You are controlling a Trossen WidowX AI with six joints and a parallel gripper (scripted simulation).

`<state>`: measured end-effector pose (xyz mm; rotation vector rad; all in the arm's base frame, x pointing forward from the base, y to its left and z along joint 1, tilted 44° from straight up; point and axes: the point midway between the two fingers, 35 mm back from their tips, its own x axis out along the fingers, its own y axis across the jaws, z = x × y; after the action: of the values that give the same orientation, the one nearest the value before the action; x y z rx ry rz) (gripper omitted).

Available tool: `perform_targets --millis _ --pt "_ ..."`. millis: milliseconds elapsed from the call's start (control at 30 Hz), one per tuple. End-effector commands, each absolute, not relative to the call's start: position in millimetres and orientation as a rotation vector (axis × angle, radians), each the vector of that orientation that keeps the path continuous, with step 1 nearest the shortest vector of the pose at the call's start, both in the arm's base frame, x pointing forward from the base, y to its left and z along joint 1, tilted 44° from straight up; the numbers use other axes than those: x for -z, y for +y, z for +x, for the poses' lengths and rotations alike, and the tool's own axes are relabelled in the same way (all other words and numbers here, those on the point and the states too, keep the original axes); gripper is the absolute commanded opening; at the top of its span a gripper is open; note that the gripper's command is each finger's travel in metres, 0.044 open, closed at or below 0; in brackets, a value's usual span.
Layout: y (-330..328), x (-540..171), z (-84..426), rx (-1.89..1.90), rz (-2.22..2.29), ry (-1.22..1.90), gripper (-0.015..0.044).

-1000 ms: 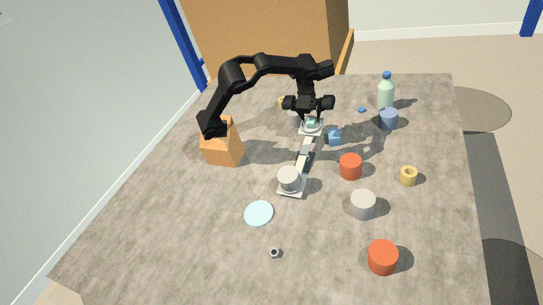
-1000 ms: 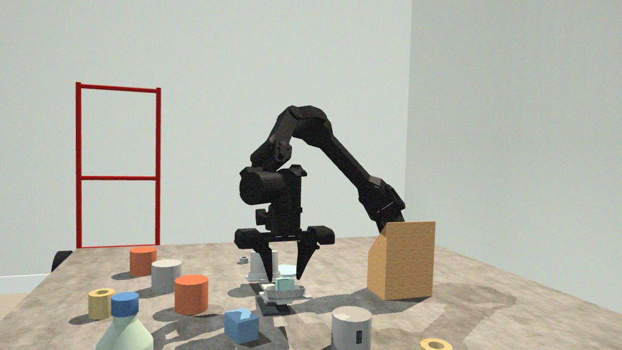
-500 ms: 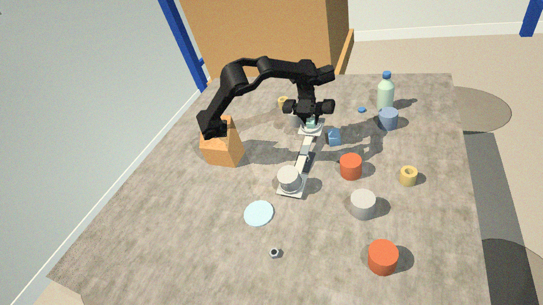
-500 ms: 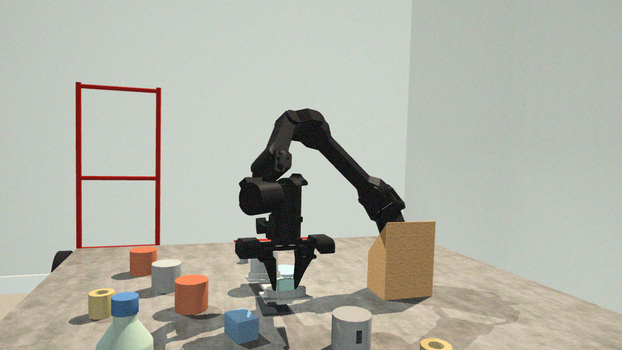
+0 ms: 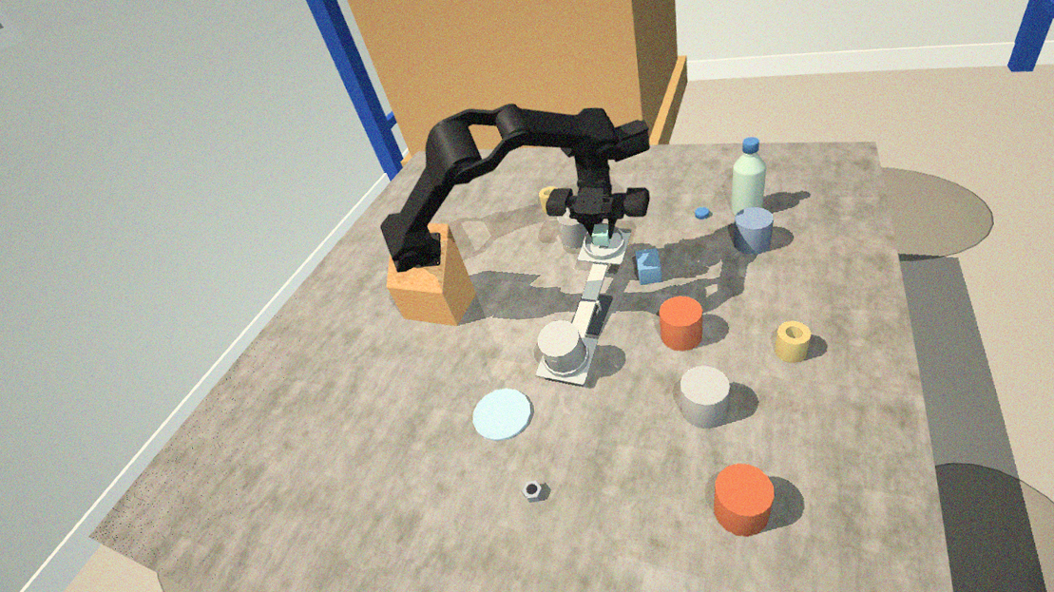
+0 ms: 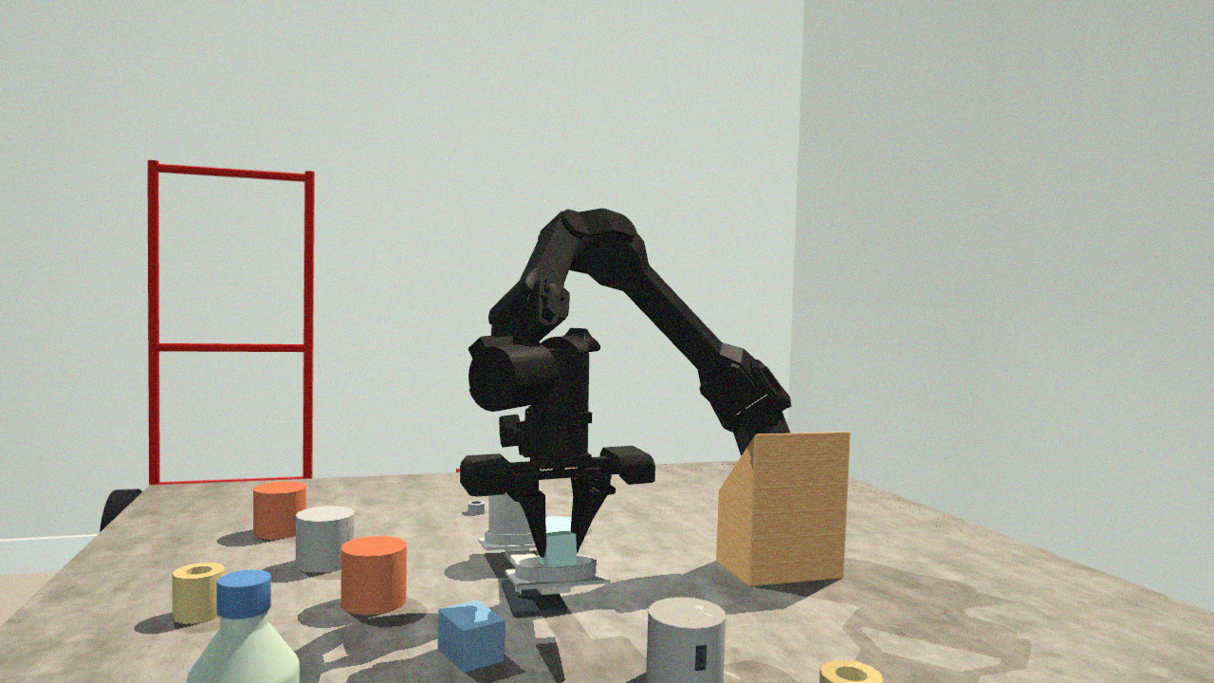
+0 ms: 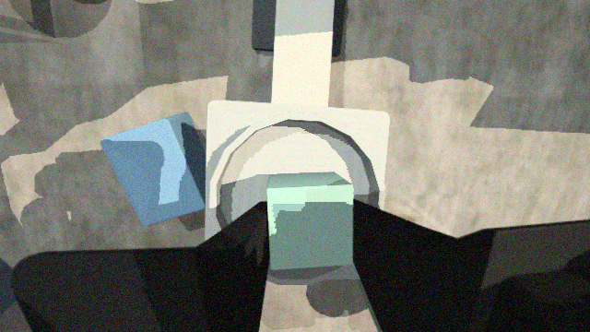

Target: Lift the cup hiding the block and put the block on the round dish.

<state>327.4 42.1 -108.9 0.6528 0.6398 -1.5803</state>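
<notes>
My gripper (image 5: 601, 234) (image 6: 560, 550) (image 7: 305, 209) points down, shut on a mint-green block (image 5: 601, 239) (image 6: 560, 547) (image 7: 311, 237). The block is at the uncovered ring on the far end of the balance (image 5: 586, 317) (image 7: 301, 69); whether it touches the plate is unclear. A light grey cup (image 5: 561, 347) (image 6: 508, 518) stands upright on the balance's near end. The pale blue round dish (image 5: 501, 414) lies beside that end, with nothing on it. Grey cup-like cylinders stand on the table, one behind the gripper (image 5: 570, 232) (image 6: 686, 645), one at the right (image 5: 705, 398) (image 6: 324, 540).
A blue block (image 5: 647, 266) (image 6: 470, 636) (image 7: 152, 171) lies close beside the far end. Orange cylinders (image 5: 681, 323) (image 5: 742, 498), a yellow ring (image 5: 791, 341), a blue-grey cylinder (image 5: 753, 231) and a bottle (image 5: 748, 180) stand right. A nut (image 5: 533, 490) lies in front of the dish.
</notes>
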Motion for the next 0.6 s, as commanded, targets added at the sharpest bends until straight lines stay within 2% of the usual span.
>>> perform_targets --millis 0,300,567 --pt "61.4 92.1 333.8 1.569 0.671 0.637 0.0" --pt "98.8 49.5 335.3 1.571 0.672 0.633 0.0" --pt "88.0 40.8 339.6 1.565 0.679 0.655 0.0"
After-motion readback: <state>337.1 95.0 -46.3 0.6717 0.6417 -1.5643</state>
